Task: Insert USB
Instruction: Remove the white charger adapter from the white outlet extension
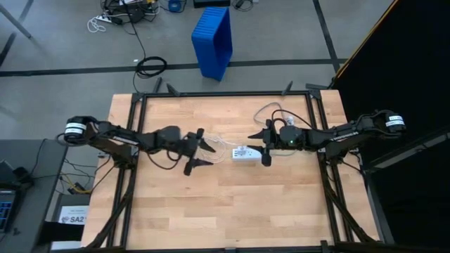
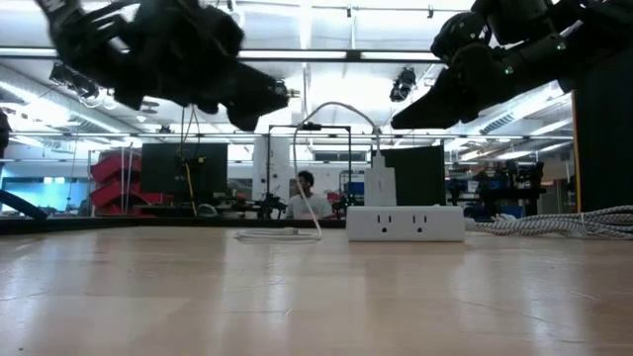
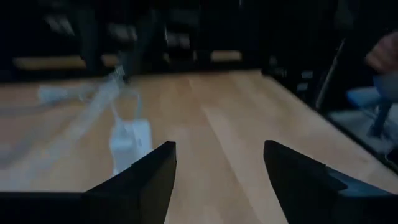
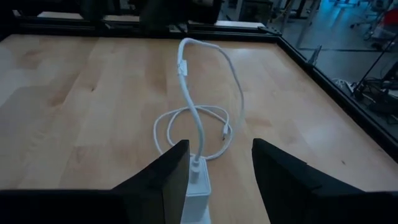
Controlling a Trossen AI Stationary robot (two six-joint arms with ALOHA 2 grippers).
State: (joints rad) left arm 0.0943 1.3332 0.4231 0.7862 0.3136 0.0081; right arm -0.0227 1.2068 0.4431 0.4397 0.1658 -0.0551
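The USB [image 4: 198,115] lies on the table [image 1: 211,211] between the two grippers, held by neither. It is a thin white cable (much thinner than the grey cord [image 2: 564,223]). It rises in a tall loop from the white power strip [image 1: 245,153]. The left gripper [image 1: 199,152] and the right gripper [image 1: 266,145] both hang above the table with fingers partly open.

A grey floor [image 1: 56,77] crossed by dark lines surrounds the wooden table [image 1: 225,204], with a blue bin [image 1: 214,39] standing beyond the table's far edge and a coiled black cable [image 1: 150,67] lying near its far left corner. A black curtain [image 1: 408,63] hangs past the right edge. Across the table the low view shows a wide hall with bright ceiling lights [image 2: 326,69], a dark monitor [image 2: 184,170], red bins [image 2: 117,178] and a seated person [image 2: 305,193].
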